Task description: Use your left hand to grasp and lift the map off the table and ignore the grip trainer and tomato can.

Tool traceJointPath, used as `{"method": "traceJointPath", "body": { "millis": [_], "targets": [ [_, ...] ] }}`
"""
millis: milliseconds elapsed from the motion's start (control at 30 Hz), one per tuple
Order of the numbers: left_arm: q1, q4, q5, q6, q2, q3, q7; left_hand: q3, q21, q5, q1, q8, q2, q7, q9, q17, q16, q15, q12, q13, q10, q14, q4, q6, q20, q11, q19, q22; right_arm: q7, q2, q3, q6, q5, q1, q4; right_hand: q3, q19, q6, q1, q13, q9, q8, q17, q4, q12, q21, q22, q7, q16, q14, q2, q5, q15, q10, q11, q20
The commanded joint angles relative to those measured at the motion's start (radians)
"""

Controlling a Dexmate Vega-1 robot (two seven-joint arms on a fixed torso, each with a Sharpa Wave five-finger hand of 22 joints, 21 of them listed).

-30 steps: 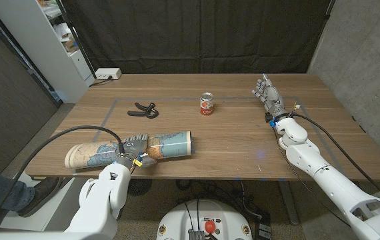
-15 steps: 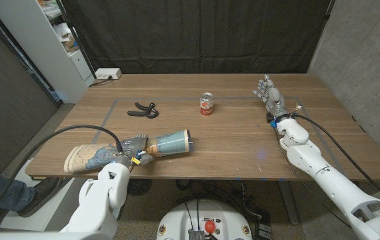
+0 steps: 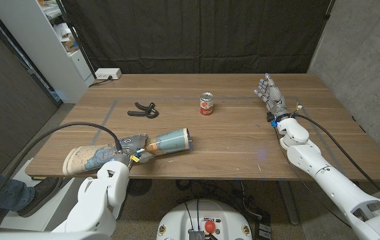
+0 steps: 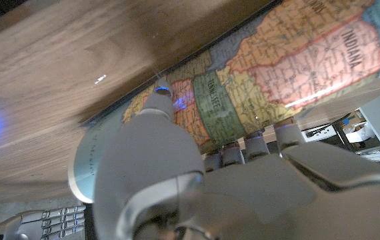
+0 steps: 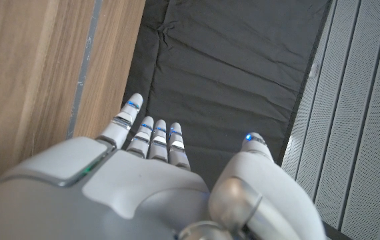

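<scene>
My left hand (image 3: 131, 151) is wrapped around the rolled map (image 3: 129, 151) mid-length; light, crushable paper, so gentle squeeze.

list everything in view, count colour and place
map: one, rolled, blue and tan, near table edge, robot's left, in left hand
grip trainer: one, black, far left of table
tomato can: one, red and white, upright, far middle
power strip: one, white, far left corner
table: one, brown wood
shelf: one, white, behind table's left
left hand: one, grey, grips map
right hand: one, grey, holds nothing, far right
</scene>
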Motion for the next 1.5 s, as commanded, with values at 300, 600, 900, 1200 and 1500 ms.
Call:
{"method": "traceJointPath", "body": {
  "millis": [300,600,900,1200,1500],
  "targets": [
    [-0.079,-0.089,-0.034,0.161,0.159,0.085,-0.022,0.002,0.0,0.002,0.007,0.002,0.005,-0.002,0.004,0.001,0.001,-0.005,0.003,0.004,0.013,0.02,0.004,0.016,-0.064,-0.004,0.073,-0.001,-0.007,0.001,0.01,0.015,0.008,-0.021,-0.031,-0.005,0.003,0.003,-0.002,0.006,0.005,-0.003,0.001,0.002,0.003,-0.002,0.002,-0.002,0.002,0.012,0.009,0.005,0.0,0.009,-0.002,0.004],
    [-0.089,-0.13,-0.029,0.215,0.212,0.111,-0.018,0.002,-0.003,0.003,0.012,0.006,0.011,-0.002,0.004,0.001,0.005,-0.011,0.007,0.005,0.033,0.038,0.005,0.039,-0.064,-0.003,0.076,-0.002,-0.013,-0.002,0.017,0.025,0.01,-0.038,-0.054,-0.005,0.005,0.002,-0.002,0.006,0.005,-0.003,0.001,0.002,0.003,-0.002,0.002,-0.001,0.002,0.013,0.01,0.005,0.002,0.009,-0.001,0.003],
    [-0.101,-0.161,-0.03,0.258,0.255,0.139,-0.013,0.001,-0.004,0.003,0.015,0.006,0.012,-0.005,0.003,0.001,0.004,-0.013,0.007,0.005,0.041,0.046,0.005,0.049,-0.064,-0.007,0.081,-0.003,-0.018,-0.007,0.022,0.029,0.009,-0.054,-0.077,-0.005,0.006,0.003,-0.001,0.006,0.005,-0.003,0.001,0.001,0.002,-0.003,0.002,0.002,0.003,0.014,0.011,0.005,0.001,0.008,-0.002,0.003],
    [-0.11,-0.188,-0.062,0.277,0.295,0.145,0.007,-0.002,-0.005,0.003,0.015,0.003,0.01,-0.006,0.003,0.0,0.002,-0.015,0.005,0.005,0.044,0.047,0.005,0.051,-0.064,-0.01,0.084,-0.003,-0.02,-0.01,0.025,0.03,0.01,-0.065,-0.089,-0.006,0.007,0.004,-0.001,0.006,0.005,-0.003,0.001,0.001,0.002,-0.005,0.002,0.002,0.002,0.014,0.011,0.005,0.002,0.008,-0.001,0.002],
    [-0.1,-0.207,-0.157,0.248,0.338,0.108,0.078,-0.003,-0.008,0.003,0.016,0.001,0.01,-0.011,0.003,0.0,0.0,-0.02,0.003,0.005,0.045,0.049,0.005,0.055,-0.064,-0.015,0.083,-0.004,-0.021,-0.009,0.027,0.034,0.01,-0.068,-0.091,-0.007,0.007,0.005,-0.002,0.006,0.005,-0.003,0.001,0.001,0.002,-0.005,0.002,0.003,0.002,0.014,0.011,0.005,0.001,0.009,-0.002,0.003]
  ]
}}
